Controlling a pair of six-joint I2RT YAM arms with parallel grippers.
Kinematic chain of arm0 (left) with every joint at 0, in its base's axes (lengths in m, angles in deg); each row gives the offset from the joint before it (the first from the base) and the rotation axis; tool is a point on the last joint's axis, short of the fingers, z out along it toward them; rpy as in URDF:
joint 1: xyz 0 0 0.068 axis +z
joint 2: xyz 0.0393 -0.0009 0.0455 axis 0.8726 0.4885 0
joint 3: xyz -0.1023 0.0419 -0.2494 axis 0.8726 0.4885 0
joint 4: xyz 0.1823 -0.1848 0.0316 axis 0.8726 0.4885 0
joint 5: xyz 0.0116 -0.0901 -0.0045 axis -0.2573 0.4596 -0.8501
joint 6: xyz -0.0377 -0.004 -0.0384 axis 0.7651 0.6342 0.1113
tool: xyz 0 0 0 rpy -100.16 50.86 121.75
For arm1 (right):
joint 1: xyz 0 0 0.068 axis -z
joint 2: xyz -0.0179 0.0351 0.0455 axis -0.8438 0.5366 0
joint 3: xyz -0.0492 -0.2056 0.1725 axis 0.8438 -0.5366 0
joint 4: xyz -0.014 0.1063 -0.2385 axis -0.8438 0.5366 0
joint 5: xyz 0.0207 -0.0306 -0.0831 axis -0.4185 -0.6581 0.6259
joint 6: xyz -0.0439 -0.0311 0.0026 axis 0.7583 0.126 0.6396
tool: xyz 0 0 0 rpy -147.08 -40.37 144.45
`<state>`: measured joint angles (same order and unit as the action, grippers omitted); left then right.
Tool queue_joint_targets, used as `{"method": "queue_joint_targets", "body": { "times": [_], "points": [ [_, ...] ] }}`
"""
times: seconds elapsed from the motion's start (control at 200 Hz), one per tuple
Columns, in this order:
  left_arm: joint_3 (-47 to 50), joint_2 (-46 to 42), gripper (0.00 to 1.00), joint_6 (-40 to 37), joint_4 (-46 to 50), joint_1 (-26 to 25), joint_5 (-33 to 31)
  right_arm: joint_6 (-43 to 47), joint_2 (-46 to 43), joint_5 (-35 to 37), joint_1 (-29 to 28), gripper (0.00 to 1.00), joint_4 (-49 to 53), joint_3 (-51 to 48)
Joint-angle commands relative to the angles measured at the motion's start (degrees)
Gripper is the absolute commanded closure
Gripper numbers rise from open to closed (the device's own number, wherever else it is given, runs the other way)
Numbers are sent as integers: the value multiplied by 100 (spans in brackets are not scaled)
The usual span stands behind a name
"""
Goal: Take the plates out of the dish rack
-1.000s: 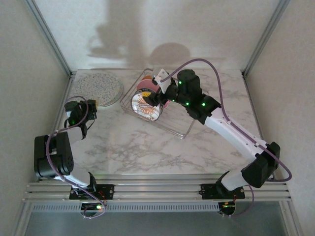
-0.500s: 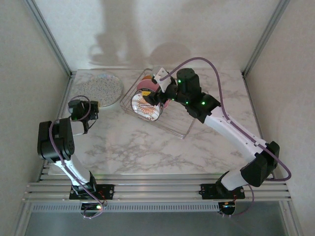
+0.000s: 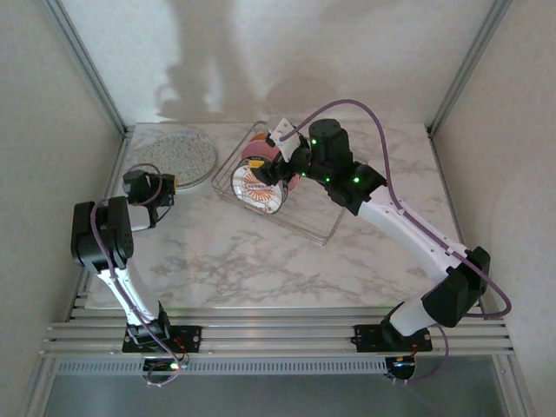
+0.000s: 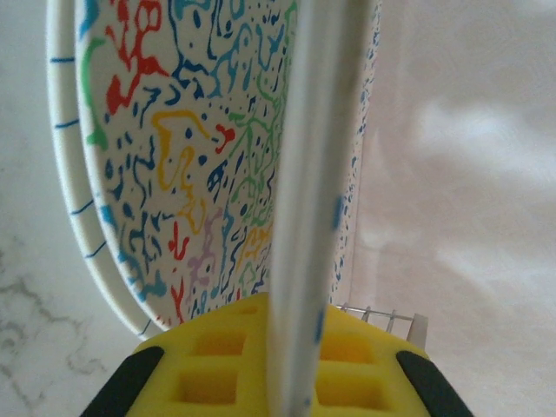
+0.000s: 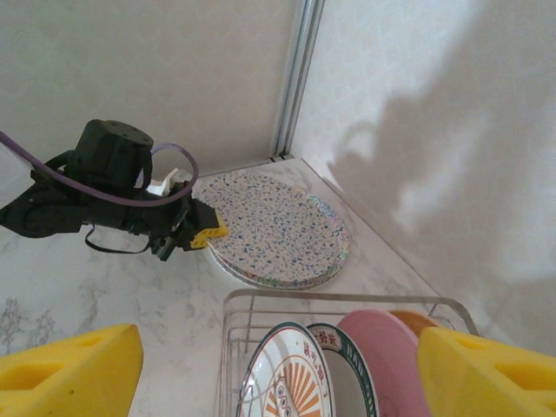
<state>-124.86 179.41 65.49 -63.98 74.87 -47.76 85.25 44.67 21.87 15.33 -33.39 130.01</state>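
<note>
Top external looks down from high at the near edge, whole table (image 3: 243, 252) in frame. Left wrist sits very close on the speckled plates (image 4: 191, 174). Right wrist looks over the dish rack (image 5: 261, 295) toward those same plates, farther off.

walls (image 3: 261, 52): pale, shadowed | table (image 3: 243, 261): white marble (grey veins) | rail (image 3: 278, 333): aluminium

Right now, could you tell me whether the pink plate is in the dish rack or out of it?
In: the pink plate stands on edge inside the dish rack, behind the white emblem plate, as the right wrist view shows.
</note>
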Motion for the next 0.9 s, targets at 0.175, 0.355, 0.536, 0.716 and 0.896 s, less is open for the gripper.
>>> {"method": "queue_joint_targets", "body": {
  "times": [0.175, 0.355, 0.536, 0.716, 0.896],
  "points": [
    [-469, 236, 94, -228, -38, 50, 137, -81, 93, 89, -24, 17, 57, 253],
    [-671, 289, 87, -307, 240, 47, 213, -62, 105, 104, -27, 17, 73, 274],
    [-796, 266, 74, -379, 660, 43, 218, -99, 128, 97, -25, 17, 73, 297],
    [-1009, 136, 55, -560, 1432, 40, 140, -117, 136, 44, -27, 16, 103, 315],
    [-1248, 107, 42, -698, 2009, 44, 107, -163, 162, 21, -30, 16, 94, 315]
  ]
}}
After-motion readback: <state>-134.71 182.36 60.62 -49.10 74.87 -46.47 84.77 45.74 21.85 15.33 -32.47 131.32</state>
